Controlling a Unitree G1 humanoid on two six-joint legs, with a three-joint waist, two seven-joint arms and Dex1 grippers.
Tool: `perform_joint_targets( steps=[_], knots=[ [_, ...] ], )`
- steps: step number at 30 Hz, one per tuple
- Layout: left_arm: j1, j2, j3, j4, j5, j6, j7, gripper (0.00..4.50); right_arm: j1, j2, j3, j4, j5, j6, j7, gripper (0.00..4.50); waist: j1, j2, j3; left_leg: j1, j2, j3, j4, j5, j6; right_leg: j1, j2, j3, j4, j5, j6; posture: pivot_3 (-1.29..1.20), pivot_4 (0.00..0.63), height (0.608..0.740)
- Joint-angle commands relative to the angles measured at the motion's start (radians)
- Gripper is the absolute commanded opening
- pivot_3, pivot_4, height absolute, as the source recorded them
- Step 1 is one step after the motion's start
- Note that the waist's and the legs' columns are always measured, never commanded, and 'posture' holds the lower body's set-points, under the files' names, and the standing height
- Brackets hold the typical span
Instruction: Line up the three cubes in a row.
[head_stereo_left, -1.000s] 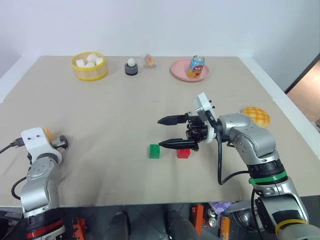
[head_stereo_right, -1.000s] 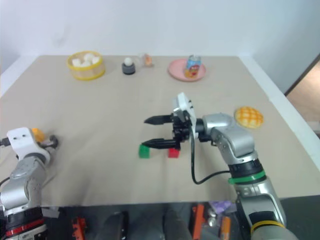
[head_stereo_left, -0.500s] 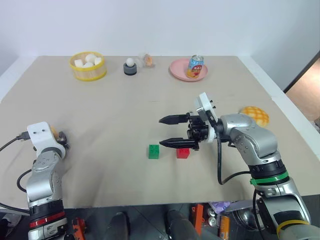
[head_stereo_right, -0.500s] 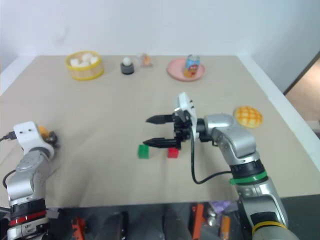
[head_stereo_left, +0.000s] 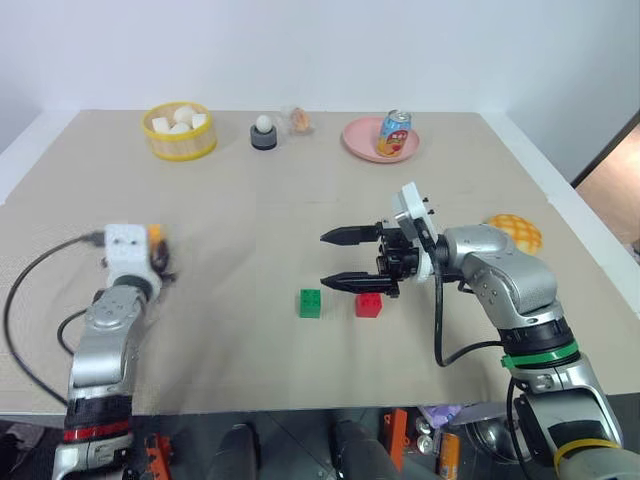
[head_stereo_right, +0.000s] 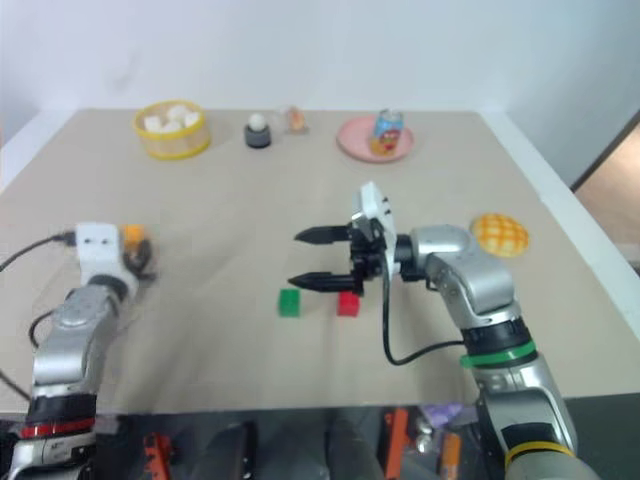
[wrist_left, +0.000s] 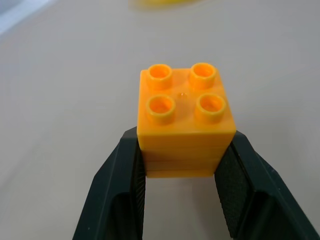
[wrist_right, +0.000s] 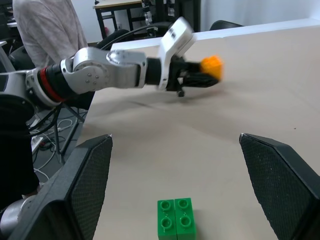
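The orange cube (wrist_left: 186, 122) is clamped between the fingers of the left gripper (head_stereo_left: 160, 258) and is held above the table (head_stereo_left: 250, 200), well to the left of the other two. The green cube (head_stereo_left: 310, 302) and red cube (head_stereo_left: 367, 304) are set near each other on the table, side by side. The right gripper (head_stereo_left: 345, 258) hovers over them with jaws spread, holding nothing. Two cubes are judged placed; the orange one remains to be carried over and set in line.

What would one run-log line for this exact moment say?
left end effector: shut on orange cube, off table | right end effector: open, above red cube | green cube: on table
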Motion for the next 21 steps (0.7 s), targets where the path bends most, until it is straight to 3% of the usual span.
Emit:
perform_joint_targets(
  steps=[1,5,10,14,21],
  knots=[
    [-0.024,0.050,-0.050,-0.010,-0.059,-0.107,-0.206,1.34,-0.018,-0.009,-0.029,-0.016,0.001,-0.014,0.006,4.20,-0.002,0.000,0.000,0.000,0.000,0.000,0.000,0.000,0.000,0.000,0.000,0.000,0.000,0.000,0.000,0.00,0.150,0.740],
    [0.025,0.182,-0.169,0.007,-0.031,-0.358,-0.523,1.34,-0.007,-0.022,-0.039,-0.036,0.002,-0.007,0.002,4.20,-0.005,0.000,0.000,0.000,0.001,0.001,-0.007,0.000,-0.001,-0.004,0.001,0.000,0.000,-0.001,-0.001,0.00,0.150,0.740],
    [0.084,0.311,-0.212,0.050,-0.153,-0.512,-0.897,1.34,0.010,-0.041,-0.054,-0.067,0.014,0.008,-0.012,4.20,-0.004,0.000,0.000,0.001,0.001,0.001,-0.014,0.000,-0.001,-0.005,0.001,0.000,0.000,-0.005,-0.002,0.00,0.150,0.740],
    [0.036,0.322,-0.209,0.169,-0.228,-0.518,-1.064,1.34,0.019,-0.046,-0.062,-0.084,0.014,0.017,-0.020,4.20,-0.002,0.000,0.000,0.000,0.001,0.001,-0.015,-0.001,0.000,-0.006,0.000,0.000,0.000,-0.006,-0.002,0.00,0.150,0.740],
    [-0.104,0.265,-0.244,0.352,-0.227,-0.513,-1.194,1.34,0.030,-0.062,-0.077,-0.118,0.027,0.041,-0.036,4.20,-0.002,0.000,0.000,0.000,0.001,0.001,-0.010,0.000,0.000,-0.004,0.000,0.000,0.000,-0.006,-0.003,0.00,0.150,0.740]
  ],
)
